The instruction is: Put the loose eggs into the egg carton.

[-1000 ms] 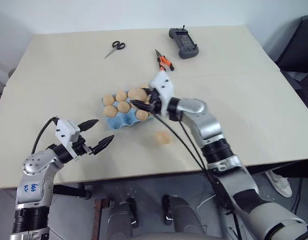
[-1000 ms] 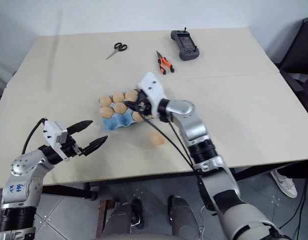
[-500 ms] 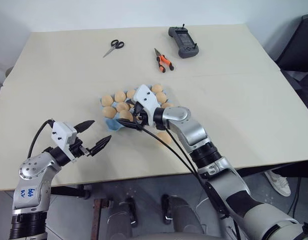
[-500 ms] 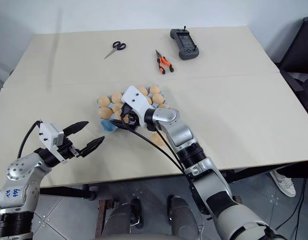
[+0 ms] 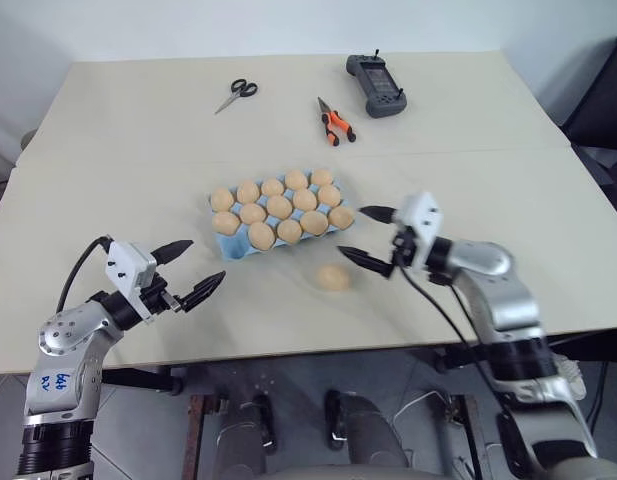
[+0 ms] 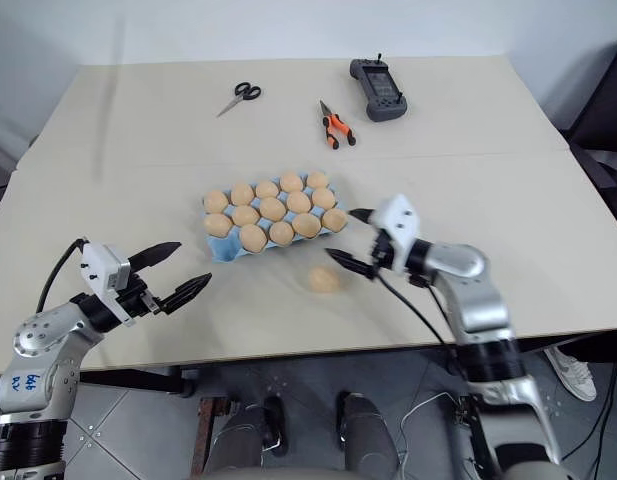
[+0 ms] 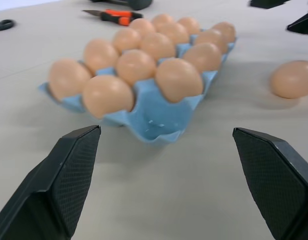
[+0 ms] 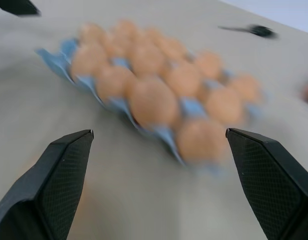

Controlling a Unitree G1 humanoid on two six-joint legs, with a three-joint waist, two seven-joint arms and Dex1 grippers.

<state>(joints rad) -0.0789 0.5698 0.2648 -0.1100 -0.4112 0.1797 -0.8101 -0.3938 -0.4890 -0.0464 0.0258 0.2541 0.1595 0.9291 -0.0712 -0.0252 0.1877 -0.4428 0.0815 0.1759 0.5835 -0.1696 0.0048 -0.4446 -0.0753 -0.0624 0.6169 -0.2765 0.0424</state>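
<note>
The light blue egg carton (image 5: 232,249) sits mid-table with several eggs (image 5: 279,206) in its cups; its near left corner cup is bare. One loose egg (image 5: 333,278) lies on the table just in front of the carton's right end. To the right of the carton and the loose egg, my right gripper (image 5: 356,233) hovers open, holding nothing and pointing left at them. My left gripper (image 5: 202,263) is open and holds nothing near the front left, pointing toward the carton (image 7: 149,117). The left wrist view also shows the loose egg (image 7: 293,78).
Scissors (image 5: 234,93), orange-handled pliers (image 5: 335,120) and a dark handheld controller (image 5: 376,84) lie at the far side of the table (image 5: 508,200). The table's near edge runs just behind both grippers.
My right gripper was shut over the carton; it has opened and pulled away to the right. The carton's eggs now all show. The left arm has kept still.
</note>
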